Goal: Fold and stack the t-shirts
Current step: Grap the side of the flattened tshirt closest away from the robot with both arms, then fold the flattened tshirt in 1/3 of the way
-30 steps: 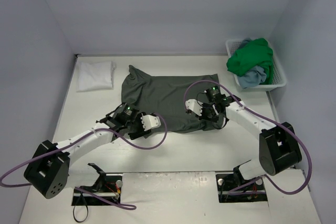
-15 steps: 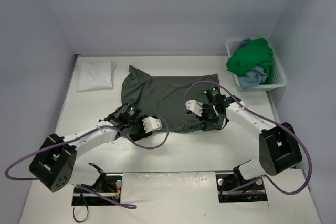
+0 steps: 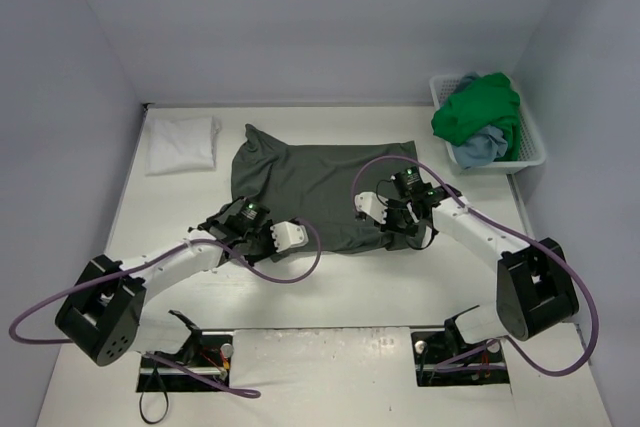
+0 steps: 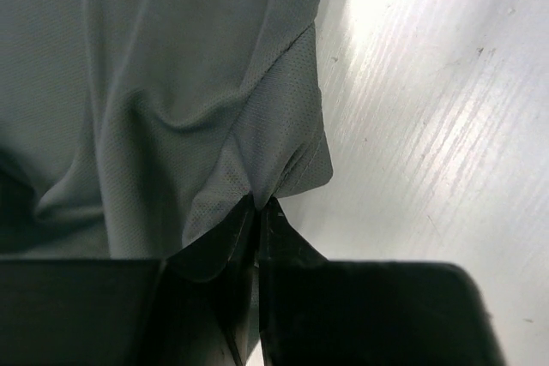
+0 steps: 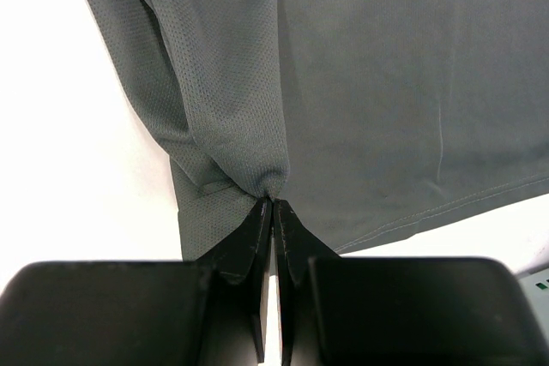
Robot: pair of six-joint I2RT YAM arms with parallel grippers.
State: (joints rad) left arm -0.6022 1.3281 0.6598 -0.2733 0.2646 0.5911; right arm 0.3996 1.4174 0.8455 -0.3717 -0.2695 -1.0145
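Observation:
A dark olive-grey t-shirt (image 3: 320, 182) lies spread flat in the middle of the table. My left gripper (image 3: 247, 227) is shut on its near left corner, the cloth (image 4: 283, 139) bunched at the closed tips (image 4: 259, 203). My right gripper (image 3: 405, 215) is shut on the near right corner, fabric (image 5: 232, 117) gathered into its tips (image 5: 272, 201). A folded white t-shirt (image 3: 181, 142) rests at the far left. The bright green t-shirt (image 3: 478, 110) and the dusty light blue one (image 3: 480, 148) sit crumpled in the basket.
The white slatted plastic basket (image 3: 531, 147) stands at the far right by the wall. Purple cables (image 3: 290, 272) loop off both arms over the table. Grey walls close in the table on three sides.
My left gripper has closed on the olive-grey shirt's near left corner. The left arm shifted slightly nearer the shirt edge. The right gripper stayed shut on its corner.

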